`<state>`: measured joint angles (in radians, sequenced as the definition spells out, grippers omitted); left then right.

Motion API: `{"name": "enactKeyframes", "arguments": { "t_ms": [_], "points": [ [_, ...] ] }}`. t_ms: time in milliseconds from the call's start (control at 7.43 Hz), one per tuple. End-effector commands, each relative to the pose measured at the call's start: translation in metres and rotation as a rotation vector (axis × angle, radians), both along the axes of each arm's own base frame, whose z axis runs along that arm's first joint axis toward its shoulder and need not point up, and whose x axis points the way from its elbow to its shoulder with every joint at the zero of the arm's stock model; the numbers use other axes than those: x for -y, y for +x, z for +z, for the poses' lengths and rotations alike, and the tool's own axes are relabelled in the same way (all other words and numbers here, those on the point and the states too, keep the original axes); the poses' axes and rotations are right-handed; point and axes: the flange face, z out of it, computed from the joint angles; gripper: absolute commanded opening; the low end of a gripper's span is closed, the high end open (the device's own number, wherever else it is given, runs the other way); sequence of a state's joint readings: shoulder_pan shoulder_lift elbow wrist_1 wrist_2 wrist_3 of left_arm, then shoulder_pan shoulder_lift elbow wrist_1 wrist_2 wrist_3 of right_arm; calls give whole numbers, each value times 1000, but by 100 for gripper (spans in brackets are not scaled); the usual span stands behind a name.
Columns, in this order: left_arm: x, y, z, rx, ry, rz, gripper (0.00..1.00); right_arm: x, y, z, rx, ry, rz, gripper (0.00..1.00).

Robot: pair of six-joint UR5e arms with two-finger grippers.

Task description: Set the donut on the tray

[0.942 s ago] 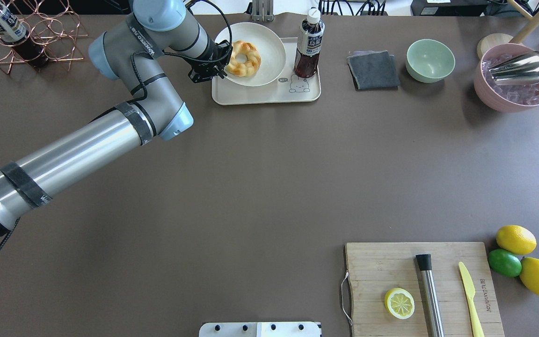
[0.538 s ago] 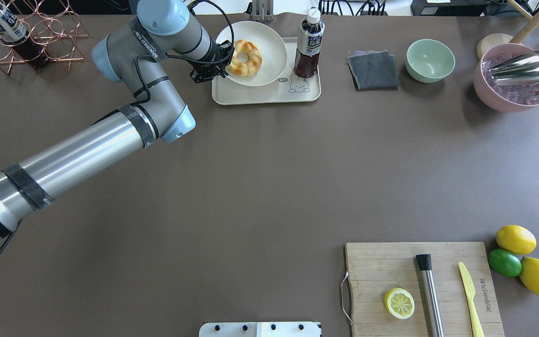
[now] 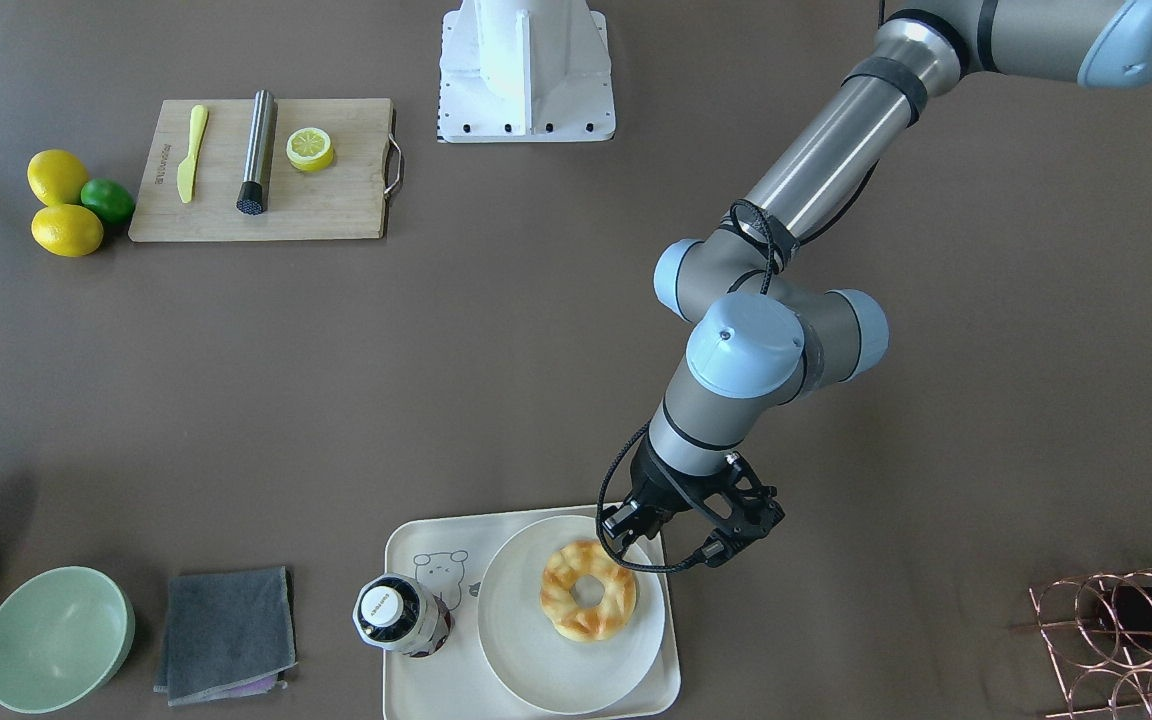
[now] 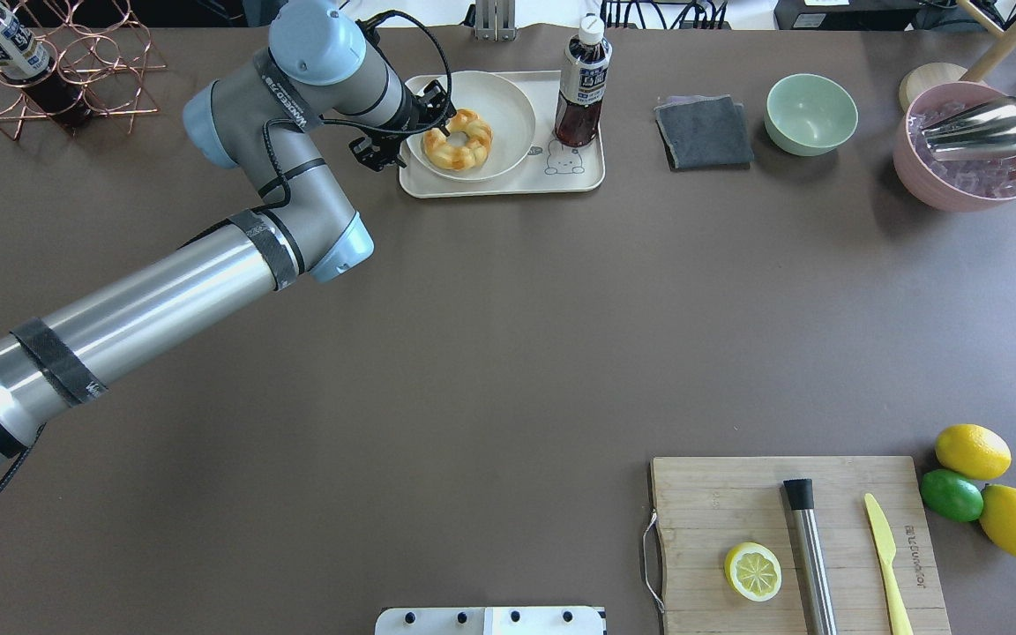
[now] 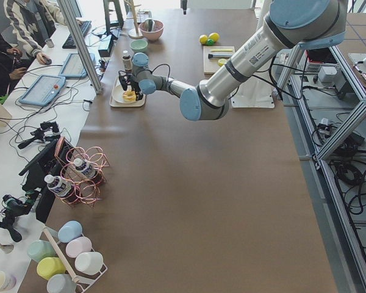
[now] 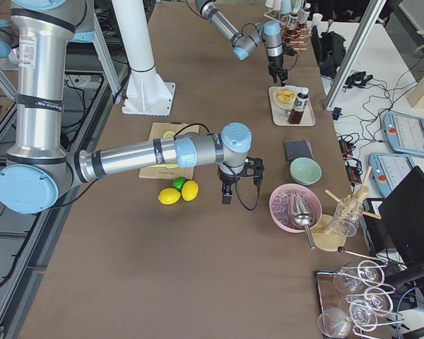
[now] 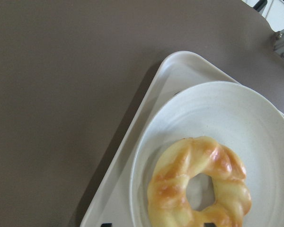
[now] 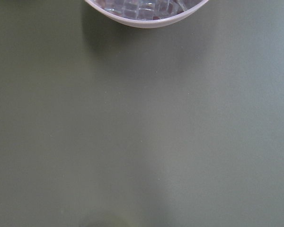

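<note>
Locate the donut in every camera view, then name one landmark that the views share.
Front-facing: donut bottom centre.
Overhead: donut near the top, left of centre.
Exterior left: donut upper part, left of centre, small.
Exterior right: donut upper part, right of centre, small.
Left wrist: donut lower right, close up.
Right wrist: not in it.
Shared landmark: the round white plate under it, on the tray.

The donut (image 4: pixel 475 150) sits on a round white plate (image 4: pixel 505 108) resting inside the tray (image 4: pixel 508 182).

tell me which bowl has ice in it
The pink bowl on the robot's far right, holding ice cubes and a metal scoop; the mint green bowl beside it is empty.
</note>
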<state>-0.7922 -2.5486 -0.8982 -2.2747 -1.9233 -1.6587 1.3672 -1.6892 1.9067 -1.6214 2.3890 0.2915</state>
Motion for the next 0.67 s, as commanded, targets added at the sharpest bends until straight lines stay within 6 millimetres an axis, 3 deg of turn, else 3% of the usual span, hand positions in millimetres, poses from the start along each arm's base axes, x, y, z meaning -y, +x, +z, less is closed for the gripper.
{"name": "enactKeyframes", "arguments": {
  "t_ms": [0,269,538],
  "points": [
    [-3,-40,-17,-47,37,2,98,1,0,0,4,-2,0,100],
    [-16,-119,3,-20,39,87,98,0,0,1,2,-3,1,100],
    [-43,-193,40,76,125,148,98,0,4,3,0,-5,6,100]
  ]
}}
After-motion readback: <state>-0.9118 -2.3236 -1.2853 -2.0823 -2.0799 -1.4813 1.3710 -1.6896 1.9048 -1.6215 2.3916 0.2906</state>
